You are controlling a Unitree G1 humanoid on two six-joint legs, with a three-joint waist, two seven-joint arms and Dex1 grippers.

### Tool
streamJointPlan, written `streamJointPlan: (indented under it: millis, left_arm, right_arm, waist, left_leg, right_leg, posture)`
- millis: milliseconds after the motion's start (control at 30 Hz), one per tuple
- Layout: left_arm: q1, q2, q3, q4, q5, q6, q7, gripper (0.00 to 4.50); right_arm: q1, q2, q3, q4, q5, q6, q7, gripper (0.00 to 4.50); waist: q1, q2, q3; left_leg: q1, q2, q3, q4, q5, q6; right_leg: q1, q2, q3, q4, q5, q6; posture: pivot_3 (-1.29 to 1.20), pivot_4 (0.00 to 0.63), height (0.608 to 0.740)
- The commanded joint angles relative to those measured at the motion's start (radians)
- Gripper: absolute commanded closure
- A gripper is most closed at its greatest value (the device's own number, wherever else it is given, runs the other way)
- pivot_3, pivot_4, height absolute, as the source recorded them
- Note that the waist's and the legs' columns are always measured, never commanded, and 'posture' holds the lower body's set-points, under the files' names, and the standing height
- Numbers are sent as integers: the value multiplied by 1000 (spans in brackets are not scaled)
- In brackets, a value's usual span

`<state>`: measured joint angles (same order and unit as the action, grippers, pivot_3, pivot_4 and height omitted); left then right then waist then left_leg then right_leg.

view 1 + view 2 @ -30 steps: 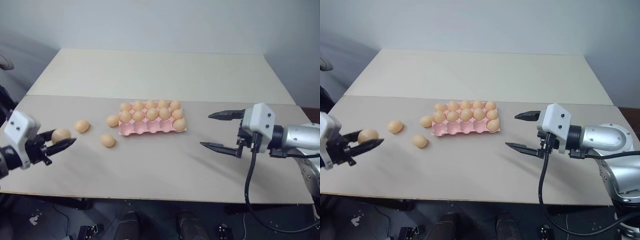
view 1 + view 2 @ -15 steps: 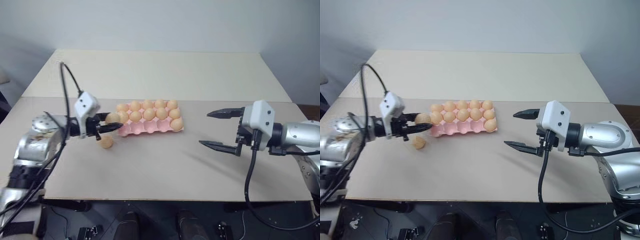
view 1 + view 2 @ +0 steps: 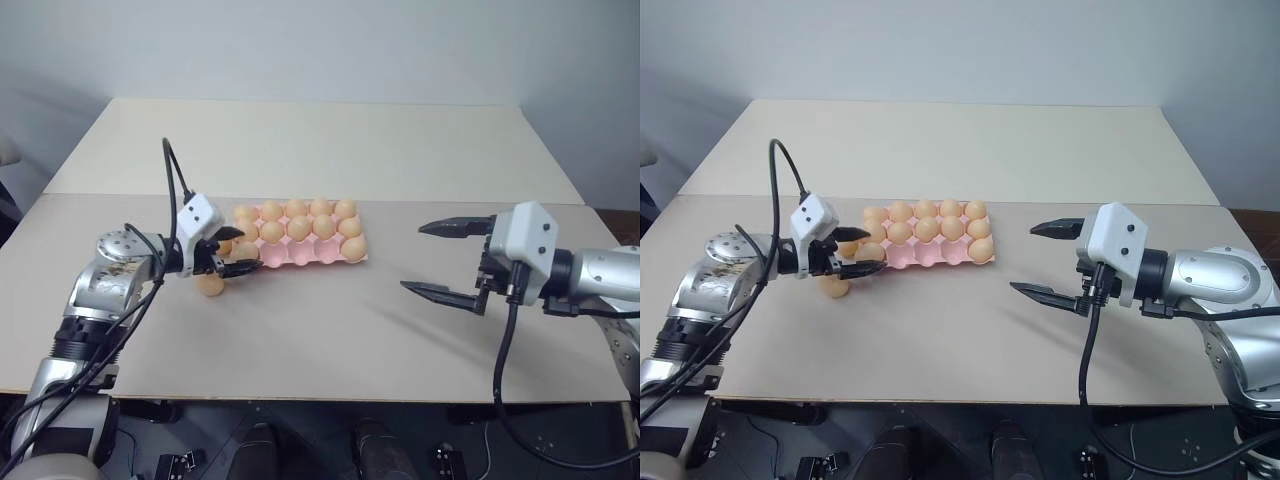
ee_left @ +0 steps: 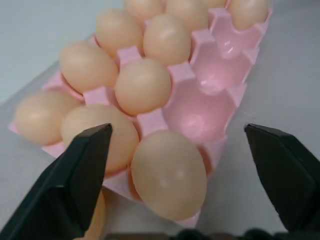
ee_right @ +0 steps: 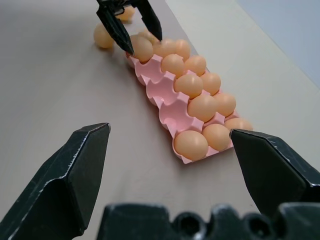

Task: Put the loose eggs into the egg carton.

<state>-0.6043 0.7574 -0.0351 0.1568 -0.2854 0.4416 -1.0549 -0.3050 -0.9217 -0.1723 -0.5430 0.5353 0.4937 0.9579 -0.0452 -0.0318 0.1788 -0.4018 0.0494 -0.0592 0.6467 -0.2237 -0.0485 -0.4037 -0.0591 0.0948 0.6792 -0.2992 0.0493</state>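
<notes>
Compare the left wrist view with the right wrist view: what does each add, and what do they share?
Left wrist view's own: the close look, between the open left gripper's fingers, at an egg seated in an end cup. Right wrist view's own: the open right gripper and a loose egg on the table. Shared: the pink egg carton, with three empty cups in one outer row.

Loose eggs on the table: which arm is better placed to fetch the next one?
The left. Its open gripper is at the egg carton's left end, with a loose egg right beside it. The right gripper hangs open well away on the carton's far side.
</notes>
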Motion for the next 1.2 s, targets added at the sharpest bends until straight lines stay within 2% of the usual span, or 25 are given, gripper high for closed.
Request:
streamJointPlan:
  millis: [33, 133, 233, 300, 367, 467, 567, 700, 967, 1033, 1200]
  left_arm:
    - [33, 50, 93, -111, -63, 45, -5, 20]
    - [92, 105, 209, -213, -137, 130, 7, 20]
    - [228, 156, 359, -308, -176, 120, 4, 20]
    - [376, 162, 513, -405, -209, 133, -1, 20]
    - [497, 150, 627, -485, -246, 147, 1, 20]
    - [726, 79, 820, -578, -282, 110, -34, 20]
    - [861, 21, 914, -627, -322, 99, -44, 20]
    - [935, -29, 922, -644, -338, 57, -24, 20]
    - [909, -2, 892, -624, -362, 54, 24, 20]
    - [873, 23, 874, -600, -348, 72, 72, 20]
    - [684, 148, 732, -451, -270, 200, 237, 20]
  right_arm:
    - [-9, -10, -34, -29, 25, 3, -3, 0]
    - [-16, -9, -26, -16, 22, -5, 4, 0]
    - [-23, -7, -16, 6, 14, -18, 16, 0]
    - [-29, -3, -6, 23, 9, -29, 28, 0]
    - [-30, 1, -1, 34, 5, -37, 37, 0]
    - [-37, 9, 12, 58, -3, -50, 50, 0]
    - [-38, 13, 19, 75, -6, -58, 58, 0]
    - [-36, 16, 31, 92, -15, -66, 58, 0]
    - [-35, 11, 18, 82, -4, -52, 59, 0]
    - [-42, 13, 19, 80, -2, -47, 54, 0]
    - [-51, 16, 23, 72, -2, -43, 45, 0]
  waist:
    - [-1, 0, 0]
    - [-1, 0, 0]
    - [-8, 0, 0]
    - [-11, 0, 0]
    - [-8, 0, 0]
    - [-4, 0, 0]
    - [3, 0, 0]
    - [14, -1, 0]
    - [4, -1, 0]
    - [3, -1, 0]
    - [4, -1, 0]
  left_leg:
    - [0, 0, 0, 0, 0, 0]
    - [0, 0, 0, 0, 0, 0]
    - [1, 0, 0, 0, 0, 0]
    - [1, 1, 0, -1, 0, 0]
    - [2, 1, 1, -1, 0, 0]
    - [2, 1, 1, -1, 0, 0]
    - [2, 1, 1, -1, 0, 0]
    - [3, 0, 1, -1, 0, 0]
    - [3, 1, 1, -1, 0, 0]
    - [3, 1, 1, -1, 0, 0]
    - [3, 0, 0, -1, 0, 0]
  right_leg:
    - [0, 0, 0, 0, 0, 0]
    - [0, 0, 0, 0, 0, 0]
    - [0, 0, 0, 0, 0, 0]
    - [0, 0, 0, 0, 0, 0]
    - [0, 0, 1, 0, 0, 0]
    - [1, -1, 1, -1, 0, 0]
    - [1, 0, 1, -1, 0, 0]
    - [3, -1, 0, -2, 0, 0]
    - [3, -1, 0, -2, 0, 0]
    - [2, -1, 0, -2, 0, 0]
    - [3, 0, 0, -1, 0, 0]
  posture:
    - [0, 150, 740]
    - [0, 150, 740]
    - [0, 150, 740]
    - [0, 150, 740]
    - [0, 150, 740]
    - [0, 150, 740]
    - [0, 150, 740]
    - [0, 150, 740]
    - [0, 150, 740]
    - [0, 150, 740]
    - [0, 150, 740]
